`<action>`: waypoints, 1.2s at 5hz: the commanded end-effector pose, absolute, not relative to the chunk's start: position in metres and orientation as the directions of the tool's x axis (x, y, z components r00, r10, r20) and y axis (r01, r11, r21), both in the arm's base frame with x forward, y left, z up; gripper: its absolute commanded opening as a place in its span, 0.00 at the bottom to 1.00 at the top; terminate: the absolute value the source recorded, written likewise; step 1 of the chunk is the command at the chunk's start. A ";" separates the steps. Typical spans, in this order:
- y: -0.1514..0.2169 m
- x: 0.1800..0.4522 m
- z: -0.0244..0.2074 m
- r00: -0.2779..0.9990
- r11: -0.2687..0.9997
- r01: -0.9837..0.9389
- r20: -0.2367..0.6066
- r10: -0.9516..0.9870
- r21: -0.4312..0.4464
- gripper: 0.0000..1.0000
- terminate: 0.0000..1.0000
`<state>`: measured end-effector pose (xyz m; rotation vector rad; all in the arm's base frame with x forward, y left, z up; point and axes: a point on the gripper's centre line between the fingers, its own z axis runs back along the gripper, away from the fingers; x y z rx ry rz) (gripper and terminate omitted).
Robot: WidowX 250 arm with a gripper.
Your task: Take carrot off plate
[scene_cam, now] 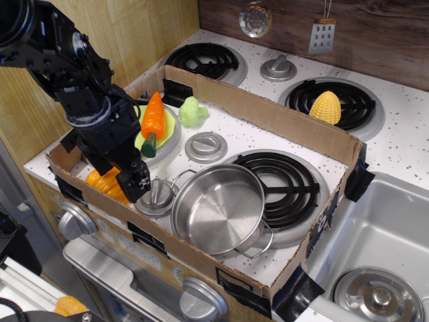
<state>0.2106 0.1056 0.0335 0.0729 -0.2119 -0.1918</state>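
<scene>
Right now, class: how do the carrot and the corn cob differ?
The carrot is orange with a green stem; the corn cob is all yellow. The carrot lies on the plate inside the cardboard wall; the corn cob sits on a burner outside it. Both are toy vegetables.

open at pumpkin (153,119), cardboard wall (268,114) behind, pot (218,208) beside

**Count of items on the toy stove**

One orange plastic carrot (153,115) and one round lime-green plastic plate (168,125) are seen. One steel pot (218,209), one yellow corn cob (325,107), one pale green vegetable toy (192,111) and one ribbed orange pumpkin toy (107,184) are counted. Three black coil burners are shown.
</scene>
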 end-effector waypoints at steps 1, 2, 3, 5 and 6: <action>0.106 0.211 0.034 0.959 0.979 0.181 0.202 -0.197 0.092 1.00 0.00; 0.108 0.222 0.049 0.966 0.979 0.173 0.175 -0.190 0.110 1.00 0.00; 0.106 0.232 0.070 0.963 0.960 0.186 0.155 -0.220 0.208 1.00 0.00; 0.099 0.246 0.095 0.989 0.982 -0.053 0.149 0.027 0.180 1.00 0.00; 0.098 0.255 0.108 0.967 0.968 -0.224 0.152 0.206 0.115 1.00 0.00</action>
